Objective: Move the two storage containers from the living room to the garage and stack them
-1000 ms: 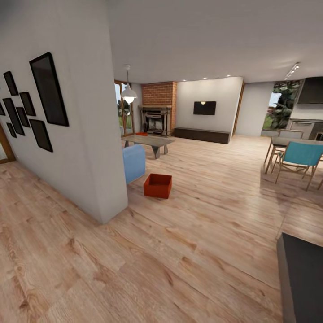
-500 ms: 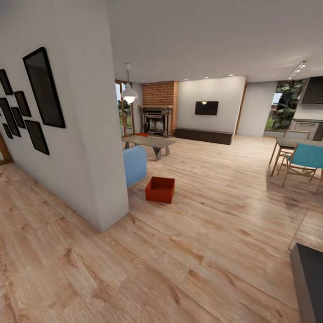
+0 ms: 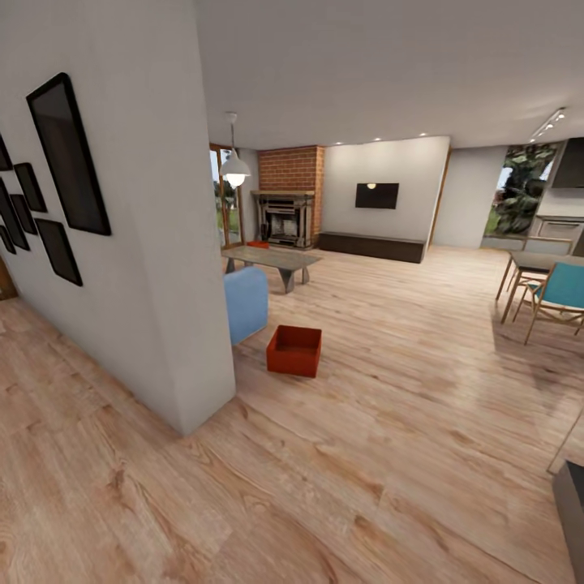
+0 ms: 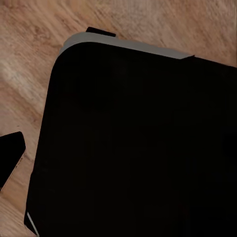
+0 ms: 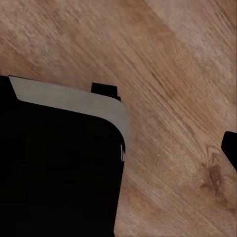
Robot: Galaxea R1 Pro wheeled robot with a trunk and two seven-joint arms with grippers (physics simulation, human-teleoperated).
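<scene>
one storage container (image 3: 294,350) sits on the light wood-plank floor (image 3: 389,422) of the living room, just beside the blue sofa end (image 3: 246,303) and near the corner of the white wall (image 3: 154,243). a sliver of red (image 3: 257,243) shows far behind the coffee surface (image 3: 272,259), too small to tell what it is.

in the left wrist view a dark finger tip (image 4: 10,158) of the left tool juts in beside the robot's black base (image 4: 138,148), above the planks; whether this tool is wide or narrow cannot be told. in the right wrist view a dark tip (image 5: 230,148) of the right tool shows beside the base's grey-edged corner (image 5: 74,101); its state cannot be told either.

further out stand the brick fireplace (image 3: 288,199), a wall screen (image 3: 377,195), a hanging lamp (image 3: 235,170), black frames (image 3: 69,154) and a blue chair (image 3: 560,296) at a dining surface (image 3: 539,261).
</scene>
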